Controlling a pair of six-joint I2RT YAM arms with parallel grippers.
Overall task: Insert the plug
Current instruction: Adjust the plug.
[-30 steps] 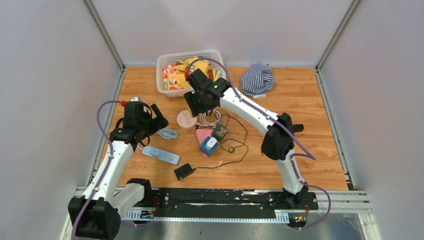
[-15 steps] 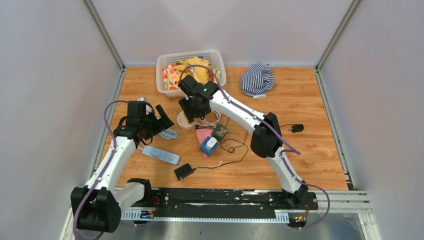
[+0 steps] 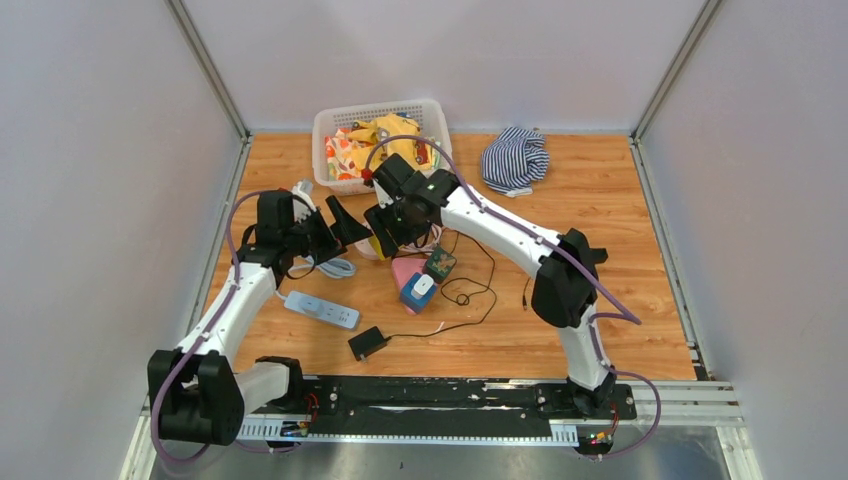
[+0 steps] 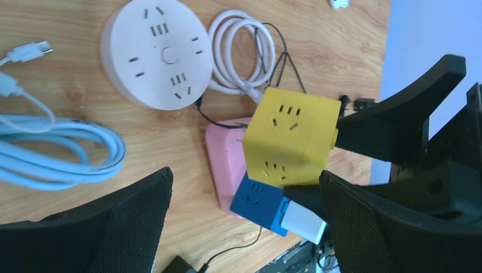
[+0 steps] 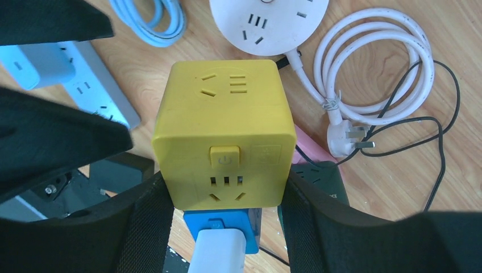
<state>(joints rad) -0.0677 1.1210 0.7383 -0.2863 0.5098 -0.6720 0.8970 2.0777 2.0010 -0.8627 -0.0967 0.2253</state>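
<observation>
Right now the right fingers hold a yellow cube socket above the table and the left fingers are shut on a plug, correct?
No. The left fingers are open and hold nothing, as the left wrist view shows. The right fingers do hold the yellow cube socket above the table.

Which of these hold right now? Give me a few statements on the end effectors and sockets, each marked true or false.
1. The right end effector grips the yellow cube socket. True.
2. The left end effector is shut on the light blue cable. False: it is open and empty, and the cable lies on the table.
3. A plug sits in the top face of the round socket hub. False: all its visible slots are empty.
4. The striped cloth lies outside the basket. True.
</observation>
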